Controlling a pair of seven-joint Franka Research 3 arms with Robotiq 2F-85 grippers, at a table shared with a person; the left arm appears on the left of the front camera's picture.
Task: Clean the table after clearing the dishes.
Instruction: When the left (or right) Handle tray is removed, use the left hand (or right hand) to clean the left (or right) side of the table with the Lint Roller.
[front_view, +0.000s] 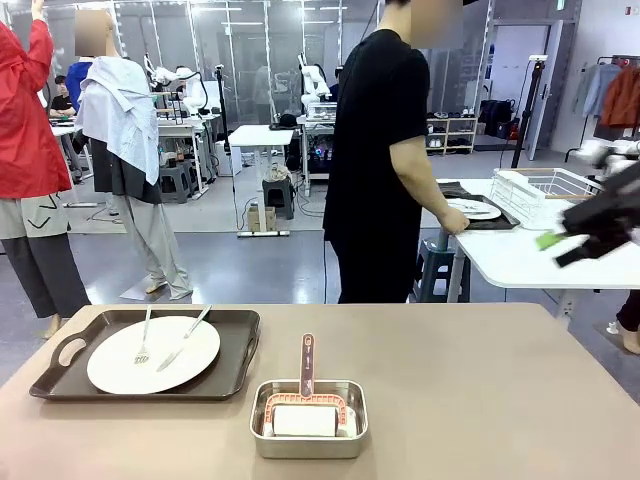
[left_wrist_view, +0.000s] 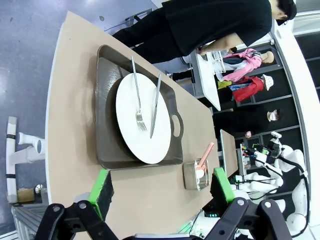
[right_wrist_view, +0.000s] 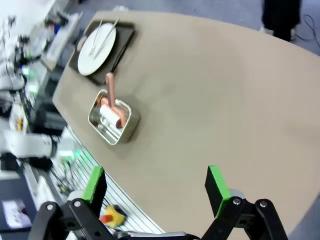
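Though round, white plate (front_view: 153, 372) on rectangular tray (front_view: 236, 352)

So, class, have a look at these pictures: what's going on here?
A person at the far side has a hand at the far tray, which carries the far plate, on the white table. On the big table lies the near tray with the near plate, a fork and a knife. Beside it is a pan holding a pink roller. The left end effector and the right end effector are open and hold nothing.
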